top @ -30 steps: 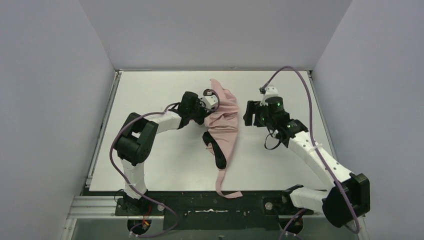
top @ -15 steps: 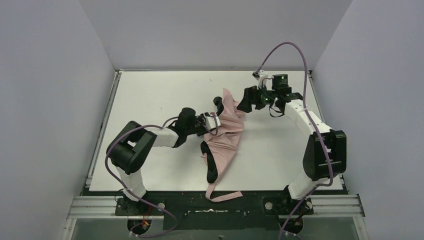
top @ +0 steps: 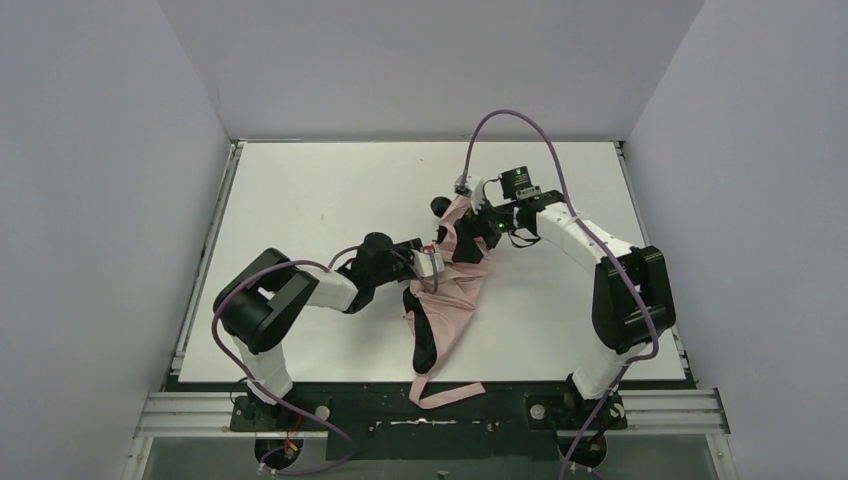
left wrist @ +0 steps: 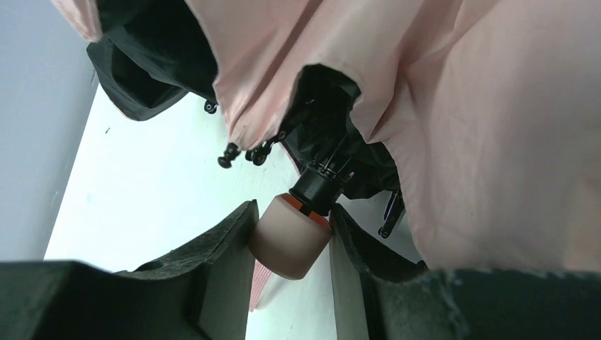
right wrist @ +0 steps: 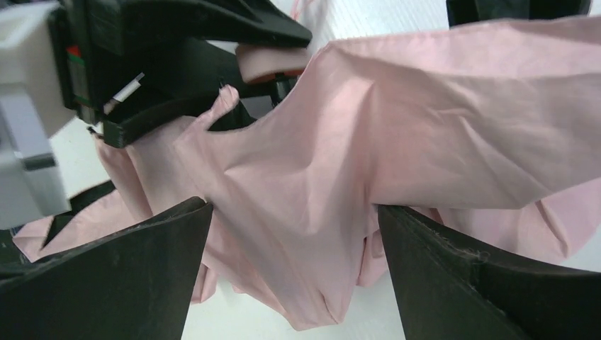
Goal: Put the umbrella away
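At the handle [left wrist: 287, 248] of the umbrella [top: 455, 290], the left hand [left wrist: 292, 223] gripped; beyond the handle the right hand [right wrist: 292, 209] gaped astride loose canopy [right wrist: 425, 142], best gathered toward the handle.

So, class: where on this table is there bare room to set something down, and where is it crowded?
Bare table: the far left, between the left wall and the umbrella; also the near strip between the umbrella and the right arm. Crowded: the middle, where the left gripper and right gripper meet at the umbrella.
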